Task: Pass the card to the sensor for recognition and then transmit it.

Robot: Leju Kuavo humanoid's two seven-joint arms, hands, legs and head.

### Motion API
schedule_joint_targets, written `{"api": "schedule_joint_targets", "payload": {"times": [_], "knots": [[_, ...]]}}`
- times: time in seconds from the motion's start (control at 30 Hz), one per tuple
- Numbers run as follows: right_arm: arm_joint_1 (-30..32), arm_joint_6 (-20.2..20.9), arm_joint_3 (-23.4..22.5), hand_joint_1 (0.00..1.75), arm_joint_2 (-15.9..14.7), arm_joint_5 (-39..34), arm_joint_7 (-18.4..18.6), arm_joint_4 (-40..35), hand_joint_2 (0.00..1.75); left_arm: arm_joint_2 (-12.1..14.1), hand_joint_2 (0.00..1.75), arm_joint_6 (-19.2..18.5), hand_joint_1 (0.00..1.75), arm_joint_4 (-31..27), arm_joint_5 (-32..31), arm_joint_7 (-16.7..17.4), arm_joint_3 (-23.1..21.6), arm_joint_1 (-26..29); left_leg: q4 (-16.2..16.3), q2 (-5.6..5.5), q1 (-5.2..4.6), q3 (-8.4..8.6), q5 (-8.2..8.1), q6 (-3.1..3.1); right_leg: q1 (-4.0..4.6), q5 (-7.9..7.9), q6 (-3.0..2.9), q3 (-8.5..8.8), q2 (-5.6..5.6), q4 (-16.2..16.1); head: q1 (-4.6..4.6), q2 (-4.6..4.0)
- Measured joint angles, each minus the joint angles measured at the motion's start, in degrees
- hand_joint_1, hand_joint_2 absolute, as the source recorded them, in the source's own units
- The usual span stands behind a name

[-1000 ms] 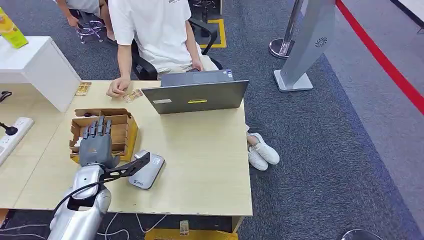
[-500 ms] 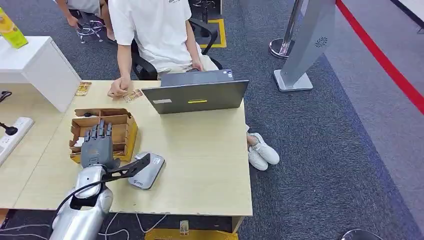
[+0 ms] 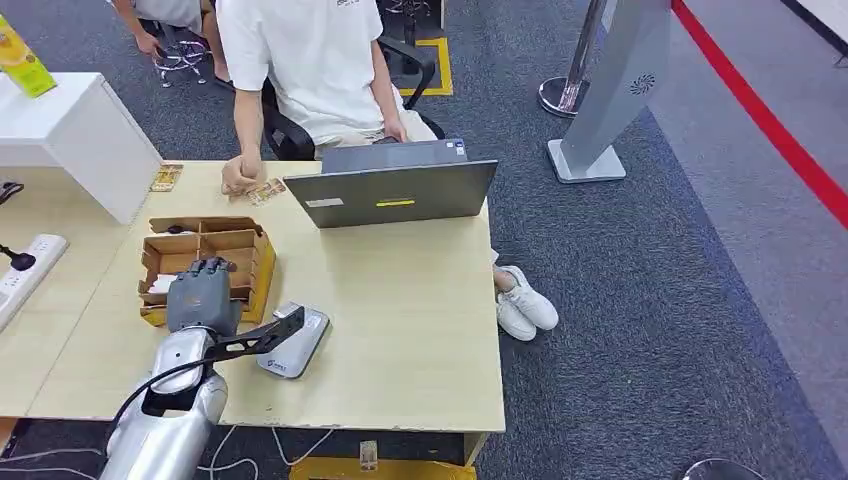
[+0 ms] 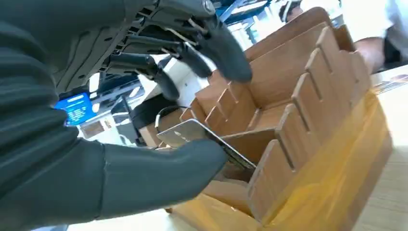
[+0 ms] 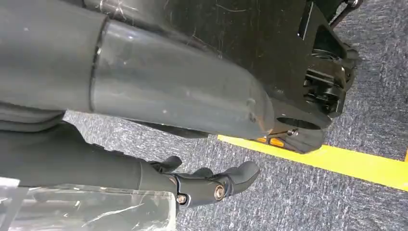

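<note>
Left wrist view, slotted wooden rack, flat card

head view: high on the robot, facing forward and down over the tabletop. left wrist view: close behind the left hand, facing the slotted wooden box, also seen in the head view. right wrist view: hanging low, facing the carpet floor.

A silver arm is trailed by a black cable and ended by a grey, dark-fingered left hand.
</note>
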Motion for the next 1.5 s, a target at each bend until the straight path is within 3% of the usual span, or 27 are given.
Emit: {"api": "schedule_joint_targets", "payload": {"times": [1.17, 1.27, 1.37, 1.5], "knots": [[-0.17, -0.39, 2.60, 0.00, -0.28, -2.58, 0.28, 0.15, 0.00, -2.91, 1.75, 1.62, 1.75, -0.07, -0.02, -5.03, 2.51, -0.27, 0.00, 0.00, 0.00, 0.00, 0.00, 0.00, 0.00, 0.00, 0.00, 0.00, 0.00, 0.00, 0.00, 0.00], [-0.17, -0.94, 2.60, 0.00, -0.28, -3.98, -0.07, 0.17, 0.00, -3.12, 1.75, 1.88, 1.75, -3.22, 0.90, -7.44, 2.45, 0.29, 0.01, 0.00, 0.00, 0.00, 0.00, 0.00, 0.00, 0.00, 0.00, -0.01, 0.00, 0.00, 0.00, 0.00], [-0.12, -1.33, 2.60, 0.00, -0.31, -5.82, -0.22, 0.20, 0.00, -2.62, 1.75, 0.30, 1.75, -10.15, 4.31, -8.92, 1.00, 1.30, 0.01, 0.00, 0.00, -0.02, 0.00, 0.00, 0.00, 0.00, 0.00, -0.01, 0.00, 0.00, 0.02, 0.00], [-0.07, -2.05, 2.60, 0.00, -0.31, -8.11, -0.24, 0.28, 0.00, 0.94, 1.75, -1.96, 1.75, -21.06, 10.87, -9.20, -3.26, 1.78, 0.00, 0.01, 0.00, -0.01, 0.00, 0.00, 0.00, 0.00, 0.00, -0.04, 0.01, 0.00, 0.00, 0.00]]}}
